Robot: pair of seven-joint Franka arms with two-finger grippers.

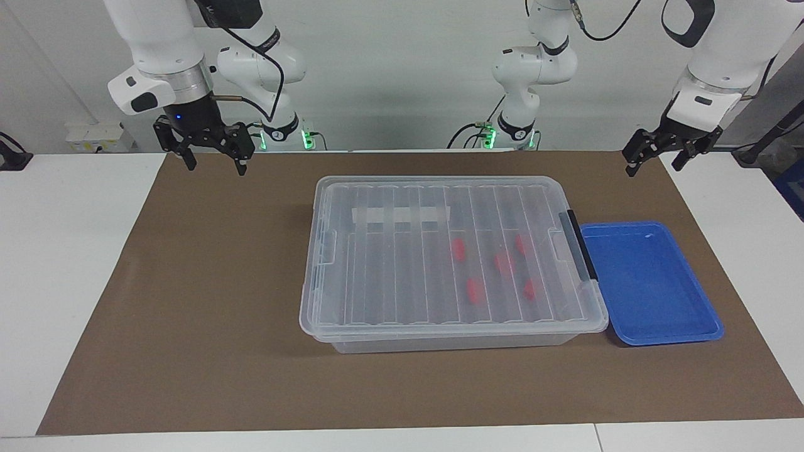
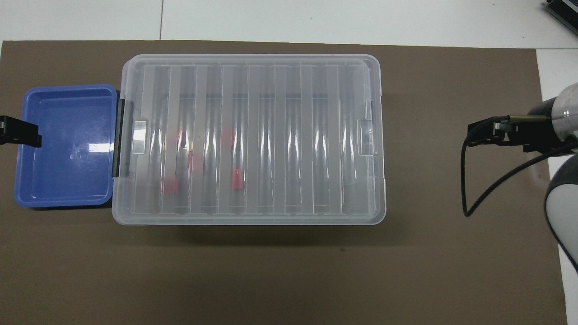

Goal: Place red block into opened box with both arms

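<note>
The box (image 1: 452,257) is seen lidded, red blocks (image 1: 475,290) already inside. Both the left hand (image 1: 650,157) and right hand (image 1: 212,156) are held spread and empty, well apart from it; nothing is left to place.

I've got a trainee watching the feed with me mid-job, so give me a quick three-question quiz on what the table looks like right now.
1. True or false: the lid of the box is on.
2. Where are the red blocks? A) in the blue tray B) inside the box, toward the left arm's end C) on the brown mat
3. Fill in: both the left gripper and the right gripper hang in the air with fingers ____ and hold ____.

Key: 1 true, the ribbed clear lid covers the box. 2 B, seen through the lid; the tray has no blocks. 3 open; nothing.
</note>
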